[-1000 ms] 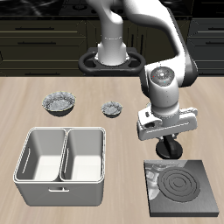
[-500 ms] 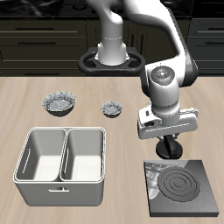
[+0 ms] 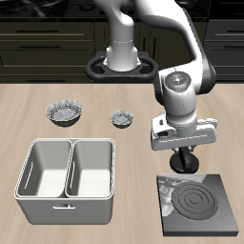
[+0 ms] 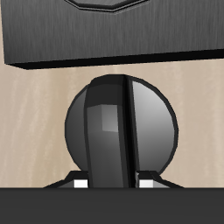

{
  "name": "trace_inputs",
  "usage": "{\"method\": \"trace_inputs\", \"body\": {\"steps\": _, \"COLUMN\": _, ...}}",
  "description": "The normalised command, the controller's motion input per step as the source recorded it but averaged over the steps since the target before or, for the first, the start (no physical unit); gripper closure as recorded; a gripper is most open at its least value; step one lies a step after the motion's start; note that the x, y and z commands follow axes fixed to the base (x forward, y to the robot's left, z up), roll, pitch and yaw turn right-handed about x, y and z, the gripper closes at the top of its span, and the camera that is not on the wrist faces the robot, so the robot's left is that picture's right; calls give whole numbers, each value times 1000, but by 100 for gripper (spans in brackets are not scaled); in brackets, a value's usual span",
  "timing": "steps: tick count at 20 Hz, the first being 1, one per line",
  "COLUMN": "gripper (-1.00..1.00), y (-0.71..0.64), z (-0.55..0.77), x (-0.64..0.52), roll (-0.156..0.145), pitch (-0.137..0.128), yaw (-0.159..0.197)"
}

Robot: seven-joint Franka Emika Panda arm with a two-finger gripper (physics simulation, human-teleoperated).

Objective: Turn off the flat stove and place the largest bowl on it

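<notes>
The stove's black knob sits just behind the flat stove (image 3: pixel 197 204), its raised grip between the gripper's (image 3: pixel 179 170) fingers.

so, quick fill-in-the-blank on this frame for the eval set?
1. The flat stove's burner rings show ___, not red.
2. The white bin has ___ compartments.
3. The largest bowl is behind the bin, away from the stove and not yet ___ it.

Missing words: grey; two; on
</notes>
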Motion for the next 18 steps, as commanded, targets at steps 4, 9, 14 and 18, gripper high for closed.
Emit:
{"method": "trace_inputs", "body": {"steps": 4, "gripper": 100, "y": 44, "z": 88, "x": -3, "roll": 13, "pitch": -5, "yaw": -62}}
{"method": "trace_inputs", "body": {"steps": 9, "gripper": 100, "y": 66, "z": 114, "x": -10, "roll": 18, "pitch": -11, "yaw": -70}}
{"method": "trace_inputs", "body": {"steps": 14, "gripper": 100, "y": 26, "z": 58, "x": 30, "roll": 0, "pitch": -5, "yaw": -58}}
{"method": "trace_inputs", "body": {"steps": 18, "gripper": 100, "y": 20, "z": 149, "x": -52, "roll": 4, "pitch": -19, "yaw": -83}}
